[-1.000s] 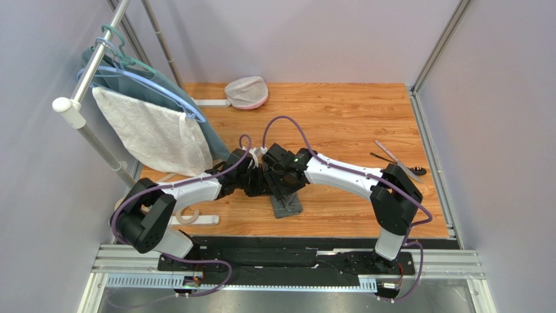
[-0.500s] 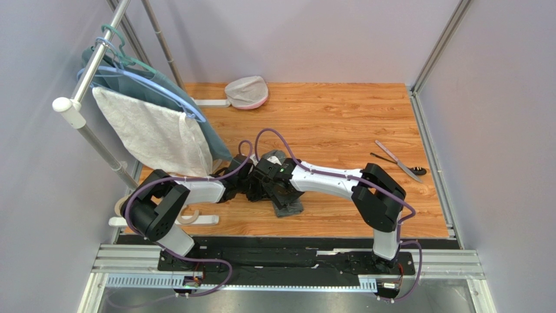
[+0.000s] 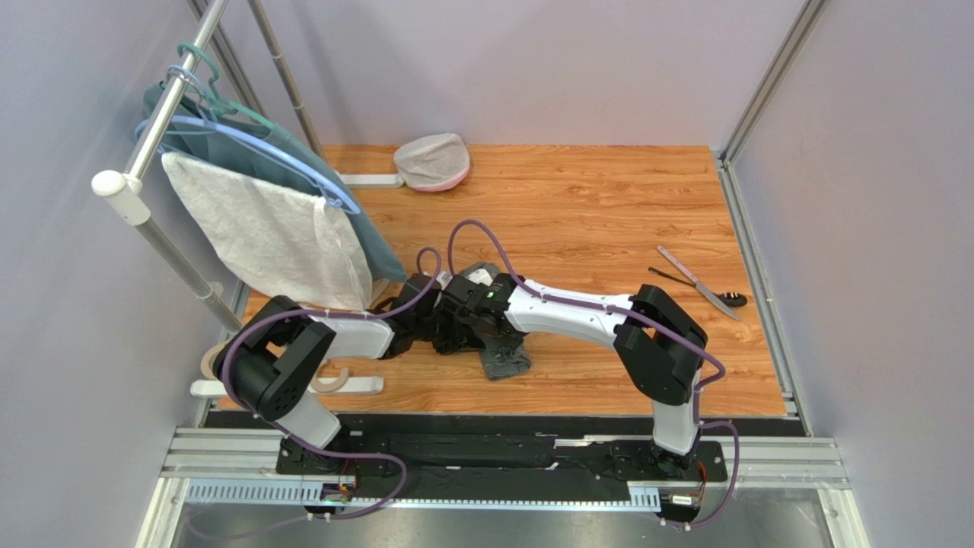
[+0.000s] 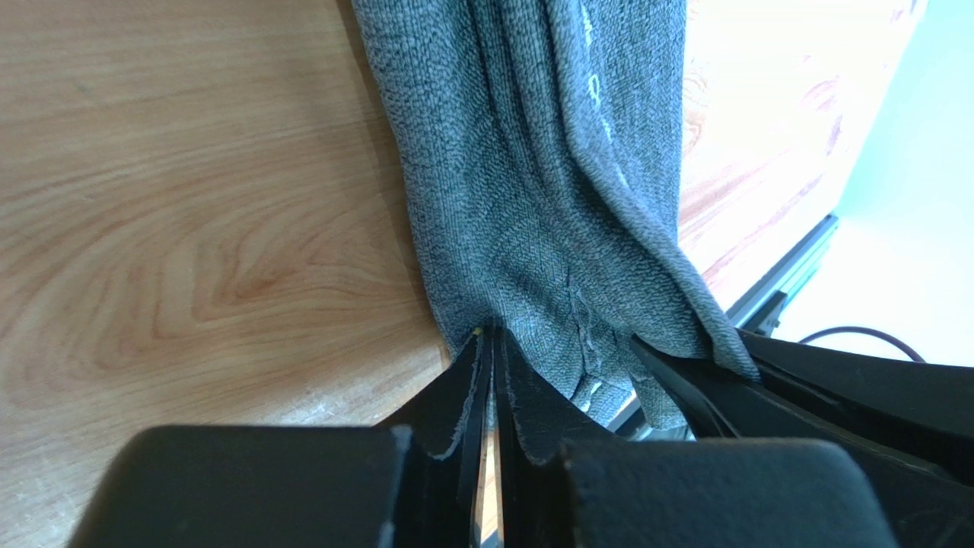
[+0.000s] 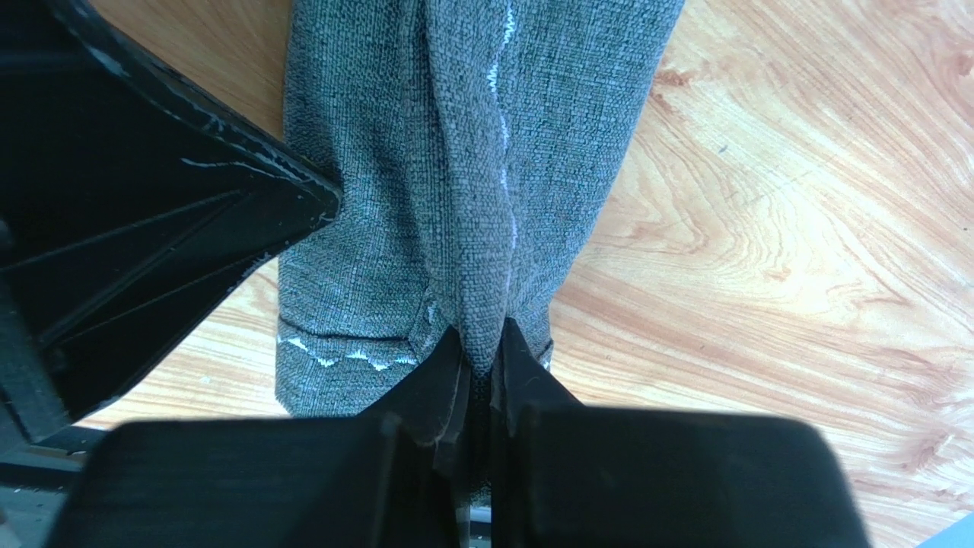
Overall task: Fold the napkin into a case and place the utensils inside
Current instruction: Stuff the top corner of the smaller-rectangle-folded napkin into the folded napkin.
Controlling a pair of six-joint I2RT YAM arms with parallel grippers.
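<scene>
Top view was bright, even, soft; faint shadows on table. Left wrist view: wood right of napkin was blown out, weave sharp. Right wrist view: weave was crisp; fingers below napkin were dark, blurred.

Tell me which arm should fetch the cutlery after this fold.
Likely right. The cutlery lies near the right edge of the table, on that arm's side; the left pincer, shut on the napkin, is farther.

no legible text, label or number anywhere
</scene>
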